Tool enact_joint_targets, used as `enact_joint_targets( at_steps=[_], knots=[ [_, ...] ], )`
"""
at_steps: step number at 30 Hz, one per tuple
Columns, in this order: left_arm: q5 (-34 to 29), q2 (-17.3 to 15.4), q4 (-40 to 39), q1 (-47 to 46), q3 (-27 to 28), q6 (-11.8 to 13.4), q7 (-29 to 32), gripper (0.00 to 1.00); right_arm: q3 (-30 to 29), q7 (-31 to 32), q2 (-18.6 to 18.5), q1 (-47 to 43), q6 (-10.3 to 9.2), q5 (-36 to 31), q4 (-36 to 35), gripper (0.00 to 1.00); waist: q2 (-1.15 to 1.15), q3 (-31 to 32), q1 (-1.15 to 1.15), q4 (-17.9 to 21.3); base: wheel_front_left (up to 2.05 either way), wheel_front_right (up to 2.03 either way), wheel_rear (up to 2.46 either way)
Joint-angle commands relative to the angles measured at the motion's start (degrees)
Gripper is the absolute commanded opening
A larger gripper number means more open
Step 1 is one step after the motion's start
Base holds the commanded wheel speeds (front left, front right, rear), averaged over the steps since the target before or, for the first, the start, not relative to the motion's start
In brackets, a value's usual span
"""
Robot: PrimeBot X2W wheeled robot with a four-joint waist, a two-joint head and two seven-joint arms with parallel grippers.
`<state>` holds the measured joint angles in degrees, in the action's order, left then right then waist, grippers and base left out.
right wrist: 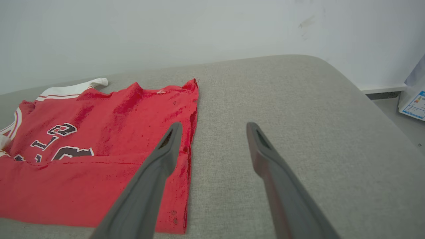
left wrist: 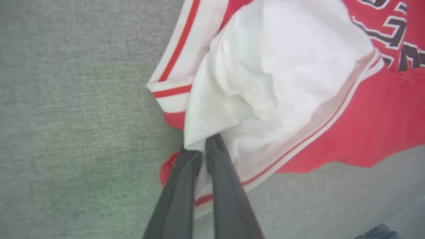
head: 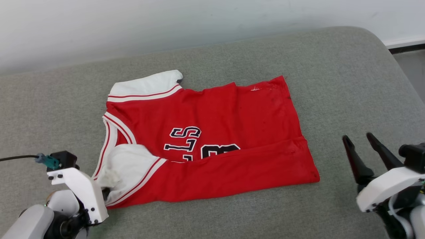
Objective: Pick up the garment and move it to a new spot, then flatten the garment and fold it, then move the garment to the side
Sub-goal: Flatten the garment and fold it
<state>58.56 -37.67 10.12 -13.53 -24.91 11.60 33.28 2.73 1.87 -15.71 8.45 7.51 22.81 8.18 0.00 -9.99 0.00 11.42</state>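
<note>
Red shirt point(head: 212, 139): lies on the grey cushion point(head: 332, 83), partly folded, with its near long edge turned up over the lettering. The hem is just left of my right gripper point(head: 358, 136), and the sleeve end is at my left gripper point(left wrist: 203, 147).
Left grip: pinched shut on the edge of the white sleeve point(left wrist: 282, 66), with only a thin bite of cloth between the tips.
Right grip: spread wide, holding nothing, hovering just beside the hem.
Slip risk: I judge that so small a bite may pull free if I lift quickly.
Drag risk: pulling from one side alone could haul the whole shirt along and undo the fold.
Layer risk: I cannot tell whether I hold one layer or two.
</note>
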Motion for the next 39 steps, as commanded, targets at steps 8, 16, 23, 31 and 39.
enact_joint_targets(
  at_steps=[8, 16, 23, 31, 39],
  knots=[
    [-3.05, 0.67, -3.49, -3.27, 0.51, 0.49, -4.44, 0.0, -4.07, 23.82, -3.22, 1.79, -0.04, 5.72, 2.65, 1.0, 0.0, -0.39, 0.0, -3.87, 0.0, 0.0, 0.0],
    [-5.02, 1.88, -7.11, -5.8, -0.92, 0.99, -4.86, 0.0, -2.8, 38.22, -1.33, 3.75, -0.04, 9.06, 2.92, 1.0, 0.0, -3.39, 0.0, -7.22, 0.0, 0.0, 0.0],
    [-5.73, 3.03, -7.53, -6.62, -2.07, 1.06, -4.98, 0.0, -0.01, 41.67, 1.17, 5.69, -0.03, 11.14, 9.18, 1.0, 0.0, -4.94, 0.0, -8.91, 0.0, 0.0, 0.0],
    [-5.64, 3.47, -6.2, -5.91, -2.42, 0.56, -5.85, 0.0, 2.51, 40.74, 0.25, 7.37, 0.04, 13.55, 10.46, 0.0, 0.0, -3.98, 0.0, -9.28, 0.0, 0.0, 0.0],
    [-3.98, 4.69, -3.57, -1.53, -2.28, 0.21, -8.05, 0.0, 5.75, 38.7, -2.19, 6.35, -0.03, 14.09, 9.21, 0.0, 0.0, 3.27, 0.0, -8.79, 0.0, 0.0, 0.0]
  ],
)
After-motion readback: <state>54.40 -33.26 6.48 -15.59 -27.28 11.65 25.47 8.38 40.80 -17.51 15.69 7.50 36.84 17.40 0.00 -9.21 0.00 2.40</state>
